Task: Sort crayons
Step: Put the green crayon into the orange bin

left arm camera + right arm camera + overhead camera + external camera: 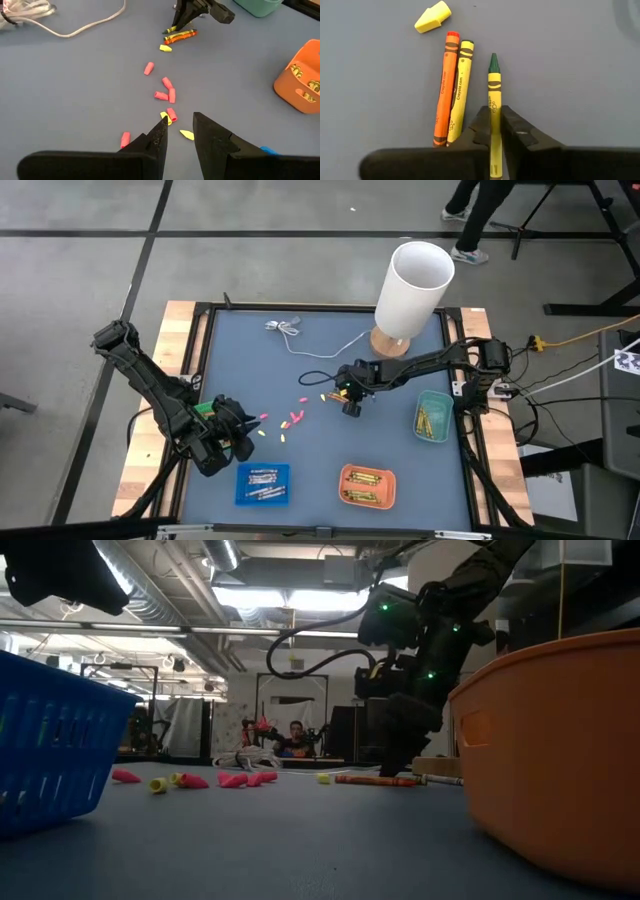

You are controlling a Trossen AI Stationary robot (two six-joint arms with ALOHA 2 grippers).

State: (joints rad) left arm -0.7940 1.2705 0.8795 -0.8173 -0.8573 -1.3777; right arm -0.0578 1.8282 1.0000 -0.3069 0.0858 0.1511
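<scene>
My right gripper (pixel 495 131) is clamped on a yellow-green crayon (pixel 494 95), its long axis running straight out between my fingers, tip pointing away. Just beside it on the table lie an orange crayon (pixel 445 90) and a yellow crayon (pixel 459 87), side by side, parallel to mine, near table centre. Left gripper (pixel 179 131) waits near the left edge, fingers parted, empty. Green tray (pixel 433 416) at the right edge looks nearest for the drop.

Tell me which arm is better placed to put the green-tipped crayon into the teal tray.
Right. The right gripper is shut on the green-tipped crayon, and the teal tray lies nearer to it.
</scene>
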